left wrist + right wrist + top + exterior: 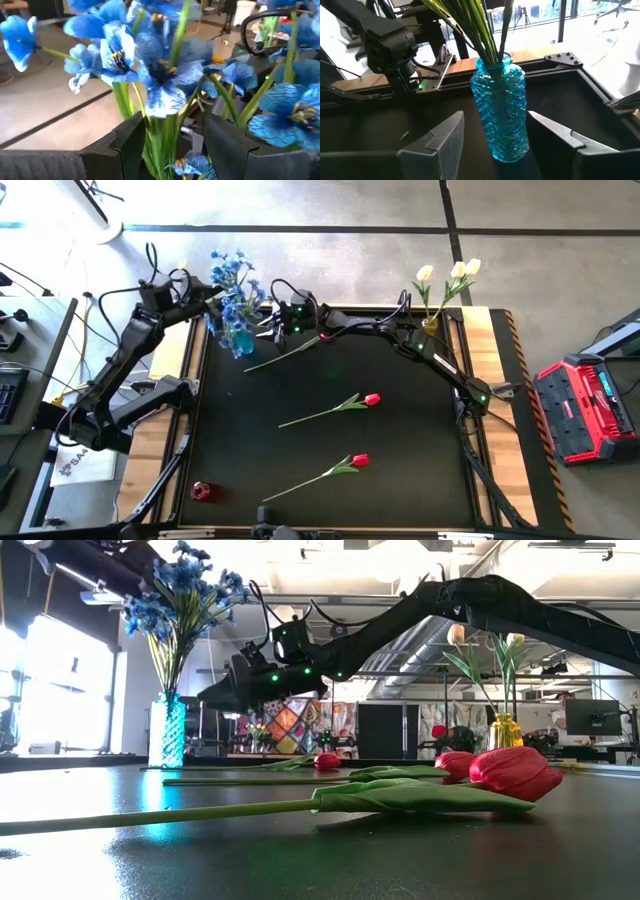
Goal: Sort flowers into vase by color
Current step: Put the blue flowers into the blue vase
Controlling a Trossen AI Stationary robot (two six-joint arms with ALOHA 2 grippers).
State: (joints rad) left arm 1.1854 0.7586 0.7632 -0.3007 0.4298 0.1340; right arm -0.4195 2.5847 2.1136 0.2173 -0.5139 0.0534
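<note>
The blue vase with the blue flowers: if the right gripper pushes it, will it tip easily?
Probably yes. The blue vase is tall and narrow, and its blue flowers spread wide above, so it looks top-heavy. It seems to be glass, so likely fragile and slippery. The open right gripper faces it near rim height, which is riskier.

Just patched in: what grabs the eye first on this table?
The spray of blue blossoms in the textured blue glass vase at the mat's far left corner, with the open left gripper around its stems and the open right gripper facing the vase. Next, three red tulips lying loose on the black mat, and cream tulips at the far right corner.
</note>
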